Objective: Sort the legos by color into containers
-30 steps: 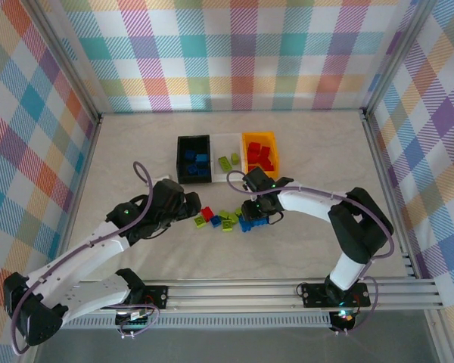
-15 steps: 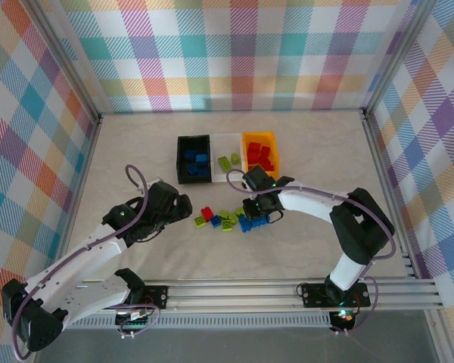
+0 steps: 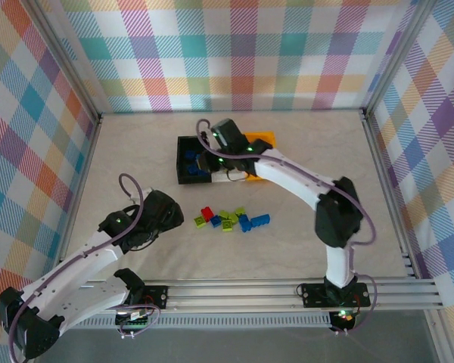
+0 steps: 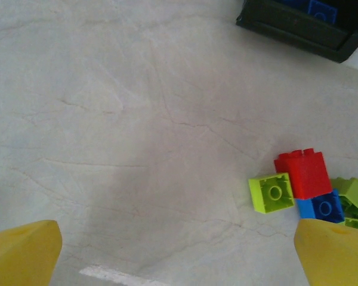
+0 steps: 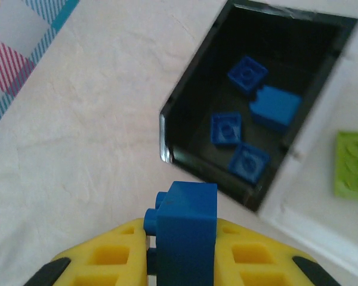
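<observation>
1. The step in hand is delivering a blue brick to the black bin. The right gripper is clamped tight on the brick's sides.
2. The brick hangs at the bin's near corner. I judge it is not quite over the opening yet.
3. The next move calls for a short carry forward until the brick is above the blue bricks already in the bin, then a release.
4. The left gripper is spread wide and holds nothing. It hangs over bare table just left of the pile.
5. The pile holds red, blue and green bricks, so much sorting is left.
6. The top view gives the layout: both arms, the pile and the orange bin. The arm hides the grip there.
7. The right wrist view shows the grip, the black bin's contents and a green brick in the clear bin.
8. The left wrist view shows the pile's edge close up, with a red brick touching a lime brick.
</observation>
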